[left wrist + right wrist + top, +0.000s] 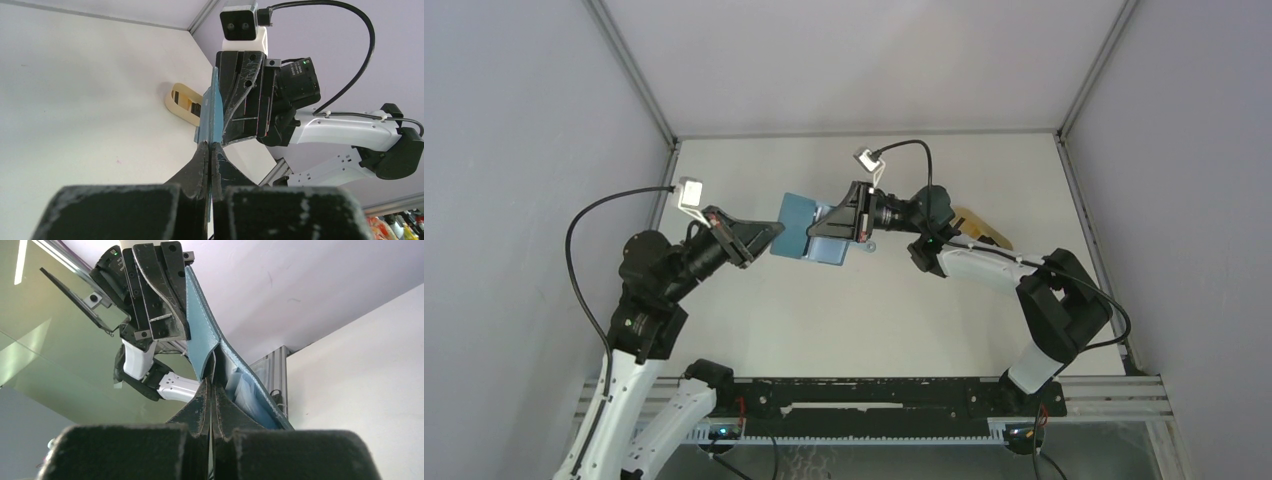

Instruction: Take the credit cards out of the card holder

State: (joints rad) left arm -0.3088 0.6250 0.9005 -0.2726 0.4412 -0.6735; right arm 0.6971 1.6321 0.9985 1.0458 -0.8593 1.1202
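The teal-blue card holder [808, 229] hangs in the air between both grippers, opened like a book. My left gripper [774, 238] is shut on the edge of its left leaf; the holder shows edge-on in the left wrist view [215, 107]. My right gripper [836, 226] is shut at the holder's inner fold [212, 382]. I cannot tell whether a card lies between its pads. In the right wrist view the open holder [204, 335] shows pale slots [245, 390] in its right leaf. One tan object with an opening is on the table [183, 102], partly behind the right arm.
The white table [844, 320] has grey walls on three sides and a metal frame rail at its right edge [1092, 240]. The right arm's forearm [984, 265] reaches across the right half of the table.
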